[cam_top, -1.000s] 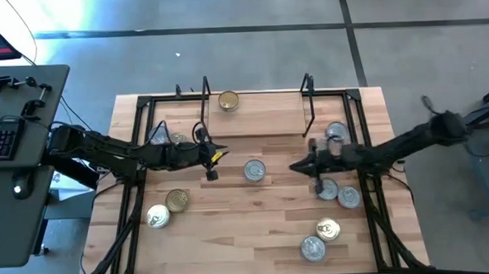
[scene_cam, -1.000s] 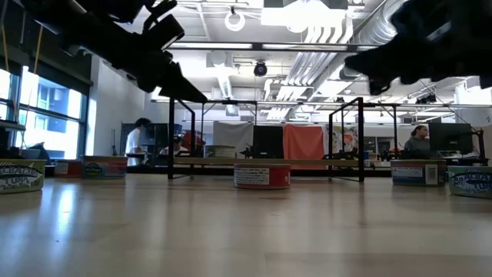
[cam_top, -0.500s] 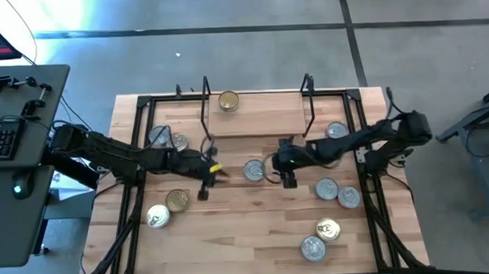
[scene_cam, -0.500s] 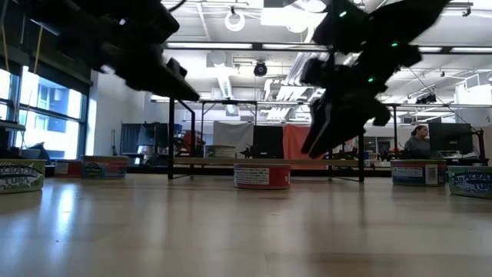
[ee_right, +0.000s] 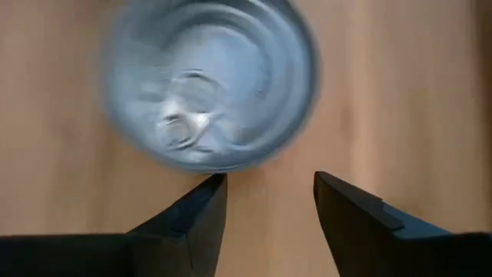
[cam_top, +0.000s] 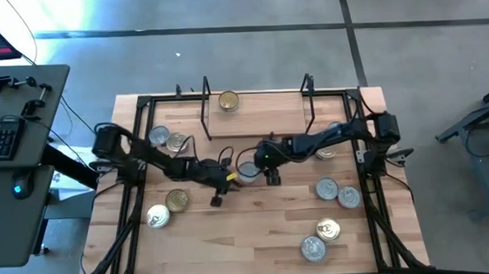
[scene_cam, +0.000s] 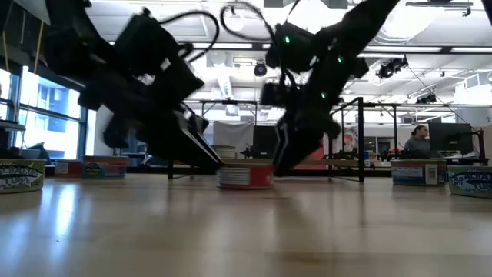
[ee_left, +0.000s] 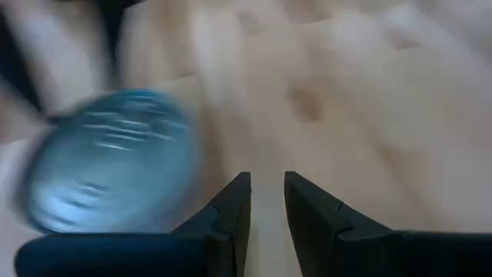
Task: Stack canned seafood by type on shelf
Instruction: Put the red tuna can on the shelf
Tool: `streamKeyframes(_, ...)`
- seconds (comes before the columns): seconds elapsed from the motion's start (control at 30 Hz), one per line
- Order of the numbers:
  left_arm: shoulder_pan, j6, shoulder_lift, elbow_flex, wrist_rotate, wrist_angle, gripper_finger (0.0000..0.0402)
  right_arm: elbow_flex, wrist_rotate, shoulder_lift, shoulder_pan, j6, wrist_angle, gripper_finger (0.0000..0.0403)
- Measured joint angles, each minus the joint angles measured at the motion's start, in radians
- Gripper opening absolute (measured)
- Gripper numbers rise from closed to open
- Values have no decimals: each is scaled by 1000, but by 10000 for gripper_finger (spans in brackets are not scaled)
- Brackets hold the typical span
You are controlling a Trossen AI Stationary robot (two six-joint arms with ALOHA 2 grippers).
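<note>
The short round silver-lidded tin (cam_top: 248, 171) sits mid-table between both grippers. The right gripper (ee_right: 265, 201), fingers parted, hovers just short of it, likely to grasp; the left gripper (ee_left: 266, 201) beside it is nearly closed, empty.

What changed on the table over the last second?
Both arms closed in on the centre can. The right hand swung in from the table's right side to just beside it, open, gripping nothing. The left hand shifted toward it too, holding nothing. The centre can slid slightly toward the left arm; the other cans and the shelf stayed put.
</note>
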Motion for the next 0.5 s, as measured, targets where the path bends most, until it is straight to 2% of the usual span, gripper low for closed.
streamKeyframes(0.13, 55, 7, 11, 7, -38, -13, 71, 22, -34, -1, 38, 9, -15, 170)
streamKeyframes(0.23, 90, 14, -44, 5, -68, -126, 71, 20, -40, -1, 77, 54, -28, 165)
streamKeyframes(0.37, 108, 13, -164, 11, -249, -325, 71, 0, -132, -2, 146, 104, 21, 163)
streamKeyframes(0.5, 103, 14, -269, 8, -379, -502, 71, -1, -130, -9, 208, 72, 71, 163)
